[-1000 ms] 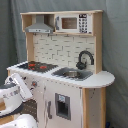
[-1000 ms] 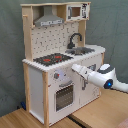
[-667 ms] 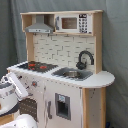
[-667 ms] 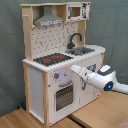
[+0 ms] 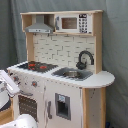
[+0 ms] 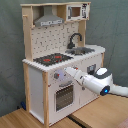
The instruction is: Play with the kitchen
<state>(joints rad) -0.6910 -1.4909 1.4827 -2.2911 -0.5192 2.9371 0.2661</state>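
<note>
White panels and pale wood form the kitchen [image 6: 55,65], upright, its front facing lower right in the second exterior view. Gripper [image 6: 67,73] meets the knob panel; jaws' state unreadable.

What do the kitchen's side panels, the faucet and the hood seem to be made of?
Side panels of the kitchen: pale wood, matt, judging by the light tan colour. Faucet: black, probably plastic or painted wood; its slight shine leaves it open. Hood: grey, likely painted wood or plastic with a metal look.

Kitchen [image 6: 47,75]: matt white panels, pale wood; sink [image 5: 73,74] perhaps metal.
</note>
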